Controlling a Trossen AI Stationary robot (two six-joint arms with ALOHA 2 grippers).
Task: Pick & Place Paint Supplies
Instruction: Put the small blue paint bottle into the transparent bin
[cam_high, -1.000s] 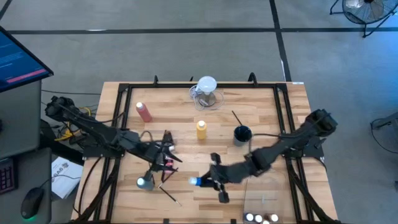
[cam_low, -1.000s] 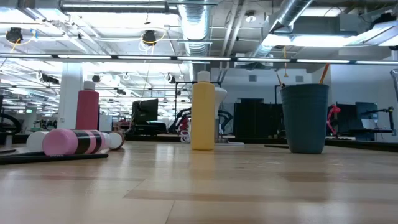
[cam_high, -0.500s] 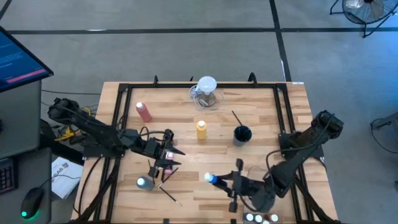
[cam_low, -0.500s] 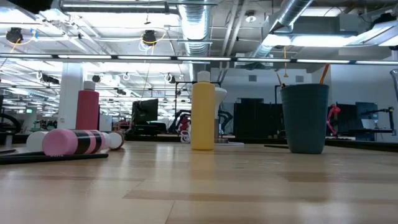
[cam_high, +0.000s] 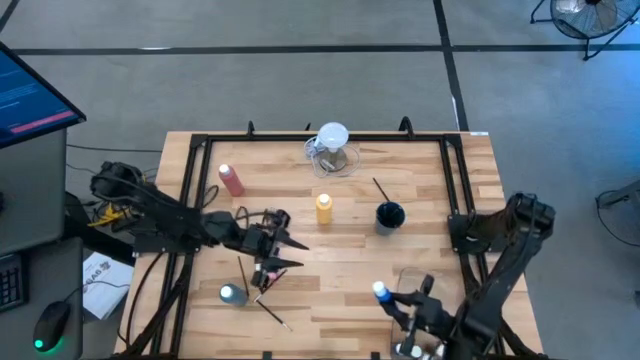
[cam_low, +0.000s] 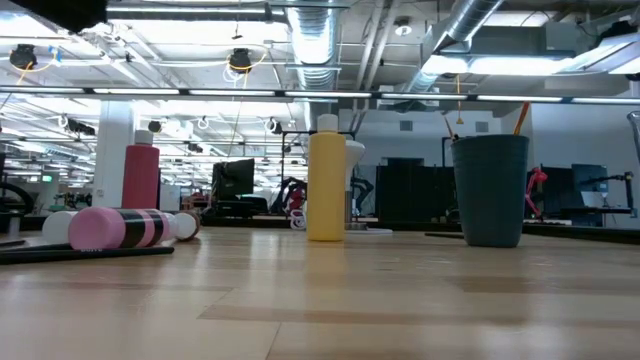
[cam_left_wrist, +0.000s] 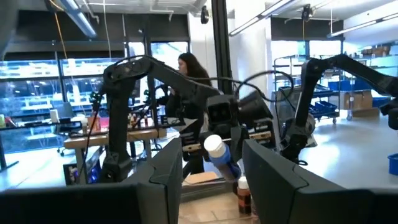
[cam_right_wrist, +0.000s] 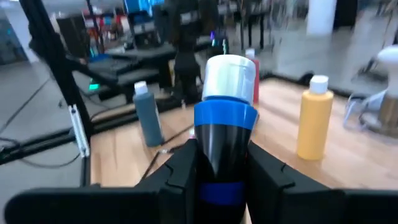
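My right gripper (cam_high: 405, 300) is near the table's near right corner, shut on a blue squeeze bottle (cam_high: 380, 291) with a white cap. My left gripper (cam_high: 284, 250) hovers open over the table's left middle, above a pink-and-black bottle (cam_low: 120, 228) lying on its side. A pink-red bottle (cam_high: 231, 179), a yellow bottle (cam_high: 323, 208) and a grey bottle (cam_high: 231, 294) stand upright on their bases. Thin brushes lie flat. Small white-capped bottles (cam_high: 415, 350) sit at the near edge. My right gripper pinches the blue bottle's dark body (cam_right_wrist: 224, 168) just below its blue shoulder, one finger (cam_right_wrist: 180, 171) on each side. The bottle lies along the fingers, its white cap (cam_right_wrist: 229, 76) pointing past the tips toward the table's left. It is lifted clear of the table.
A dark cup (cam_high: 389, 215) holding a brush stands right of the yellow bottle. A white lamp sits at the far edge. A clear box (cam_high: 425, 290) lies by the right gripper. Black rails (cam_high: 455, 190) frame the table.
My right gripper has carried the blue bottle from the table's near middle toward the right edge, staying shut on it, while the arm folded back toward the near right corner. My left gripper has shifted slightly right, still open.
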